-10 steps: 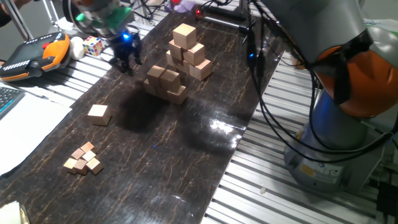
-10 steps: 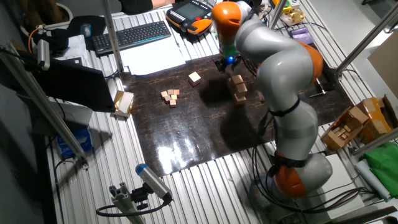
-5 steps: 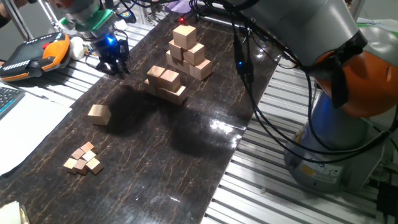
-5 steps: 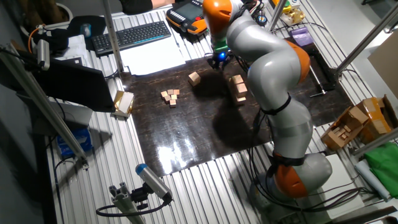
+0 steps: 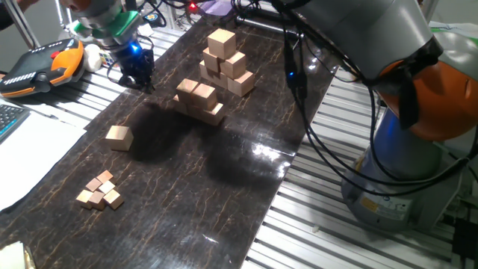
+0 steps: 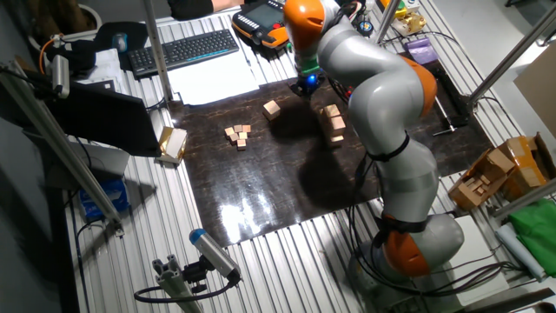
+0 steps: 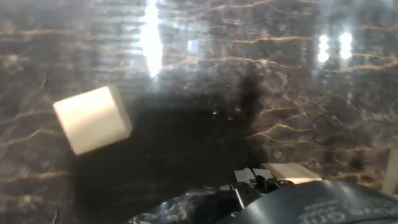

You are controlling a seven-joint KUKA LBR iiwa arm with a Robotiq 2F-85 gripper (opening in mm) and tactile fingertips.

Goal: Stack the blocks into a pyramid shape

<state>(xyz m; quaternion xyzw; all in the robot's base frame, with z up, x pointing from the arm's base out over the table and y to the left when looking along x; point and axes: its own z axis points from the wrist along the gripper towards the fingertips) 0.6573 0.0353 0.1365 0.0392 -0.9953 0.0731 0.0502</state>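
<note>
Gripper (image 5: 138,75), grip state indiscernible, hovers beyond the loose block (image 5: 119,137); a careless return swing could topple the nearby pyramid (image 5: 199,101).

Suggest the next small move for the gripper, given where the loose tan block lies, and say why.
Probably travel toward the loose block and line up above it. The gripper hangs apart from it near the mat's far edge, apparently carrying nothing, and the pyramid looks unfinished.

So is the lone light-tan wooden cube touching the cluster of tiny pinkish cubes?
No, the lone light-tan wooden cube lies apart from the tiny pinkish cubes, with bare dark mat between.
</note>
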